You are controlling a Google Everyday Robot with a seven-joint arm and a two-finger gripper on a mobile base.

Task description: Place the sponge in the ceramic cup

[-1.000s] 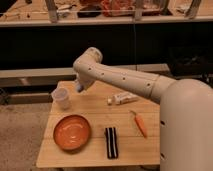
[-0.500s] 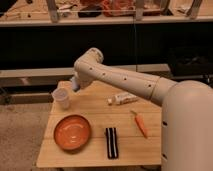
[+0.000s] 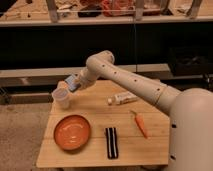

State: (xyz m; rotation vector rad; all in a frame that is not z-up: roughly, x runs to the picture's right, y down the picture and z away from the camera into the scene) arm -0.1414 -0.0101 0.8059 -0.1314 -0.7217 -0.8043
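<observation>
Camera view: the hand (image 3: 74,84) grips the sponge (image 3: 70,81), held clear of the bench (image 3: 95,110), just above and beside the ceramic cup (image 3: 61,98). Soft and light, the sponge should squash. It looks best pinched across its narrow sides so one end can enter the cup, which may tip easily.

A wooden table (image 3: 95,107) is filling the lower middle of the frame. An orange bowl (image 3: 72,133) is sitting at lower left on it. Just right of the bowl, a black striped bar (image 3: 111,142) is lying flat. A carrot (image 3: 140,124) is lying at lower right, and a small white tube (image 3: 123,98) is lying on its side near the centre. The gripper (image 3: 75,83) is holding the sponge (image 3: 70,83) at middle left.
</observation>
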